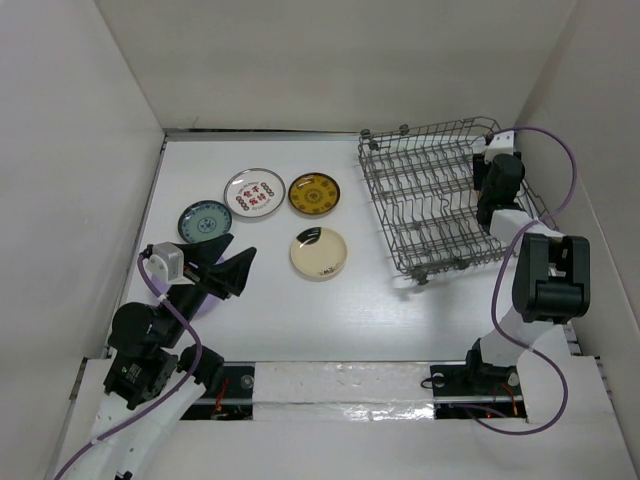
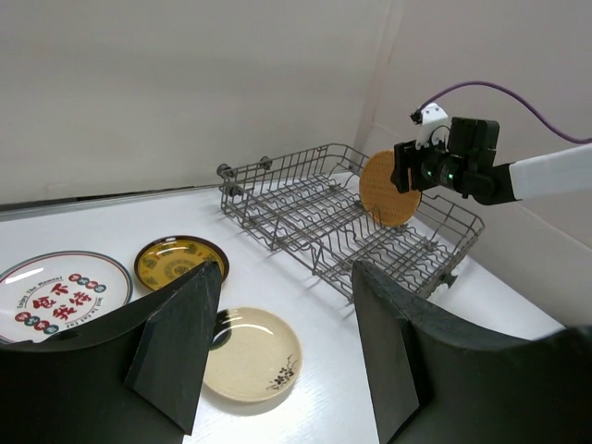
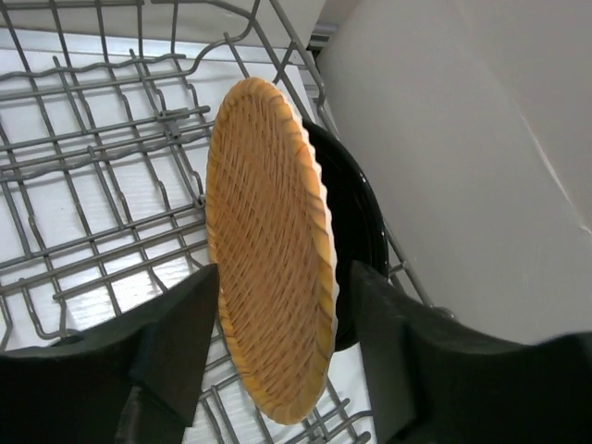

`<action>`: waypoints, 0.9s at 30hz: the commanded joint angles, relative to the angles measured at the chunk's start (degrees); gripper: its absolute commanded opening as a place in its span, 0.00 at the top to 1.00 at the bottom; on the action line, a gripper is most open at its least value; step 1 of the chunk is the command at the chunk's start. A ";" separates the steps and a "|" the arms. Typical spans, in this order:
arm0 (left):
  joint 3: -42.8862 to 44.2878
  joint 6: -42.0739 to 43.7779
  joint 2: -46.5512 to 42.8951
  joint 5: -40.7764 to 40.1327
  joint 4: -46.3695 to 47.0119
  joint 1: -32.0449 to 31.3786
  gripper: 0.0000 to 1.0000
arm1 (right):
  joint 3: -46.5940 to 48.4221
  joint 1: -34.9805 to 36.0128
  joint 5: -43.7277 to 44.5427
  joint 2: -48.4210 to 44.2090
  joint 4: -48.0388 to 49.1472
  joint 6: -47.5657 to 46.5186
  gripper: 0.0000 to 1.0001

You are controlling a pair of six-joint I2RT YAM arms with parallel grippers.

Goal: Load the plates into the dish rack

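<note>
Orange-tan plate (image 3: 268, 250) upright at dish rack (image 3: 111, 139), right jaws astride; black plate (image 3: 359, 222) behind

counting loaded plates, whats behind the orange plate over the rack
A black plate, upright in the dish rack. Only its curved edge shows; the orange plate covers the rest.

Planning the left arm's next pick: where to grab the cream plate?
Likely the near-left rim of the cream plate, from above, one finger inside. It lies flat, face up, so only the raised rim gives purchase, and that edge faces the open left gripper.
</note>
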 commanded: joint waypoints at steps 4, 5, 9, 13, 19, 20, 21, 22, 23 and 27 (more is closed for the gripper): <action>0.05 -0.16 0.55 0.25 3.10 -0.36 0.44 | 3.14 0.35 0.30 -2.44 2.74 8.18 0.22; 0.05 -0.16 0.73 0.16 3.01 -0.36 0.44 | 3.58 0.35 0.21 -3.05 2.92 9.24 0.21; 0.05 -0.16 1.17 -0.02 2.84 -0.36 0.44 | 5.52 4.03 -1.64 -5.69 2.75 15.56 0.13; -0.22 0.01 1.17 -2.03 2.84 -0.36 0.44 | 5.26 13.50 1.26 -8.76 2.83 17.16 0.09; -0.30 0.10 2.22 -2.39 2.92 -0.36 0.44 | 5.87 25.21 2.94 -9.65 0.99 18.74 0.10; -0.39 0.19 2.57 -2.91 2.93 -0.36 0.44 | 5.87 26.79 2.94 -9.22 0.64 19.00 0.11; -0.39 0.19 3.27 -3.09 2.84 -0.36 0.44 | 6.05 29.94 2.94 -8.86 0.20 19.09 0.11; -0.31 0.28 3.54 -3.01 2.58 -0.36 0.44 | 6.14 31.45 2.94 -8.43 -0.06 19.09 0.11; -0.22 0.28 3.80 -3.01 2.57 -0.36 0.44 | 6.31 33.81 1.98 -7.46 -1.37 21.18 0.11; -0.57 0.45 4.42 -4.06 3.01 -0.36 0.44 | 6.31 37.87 -3.62 -5.09 -3.67 24.79 0.29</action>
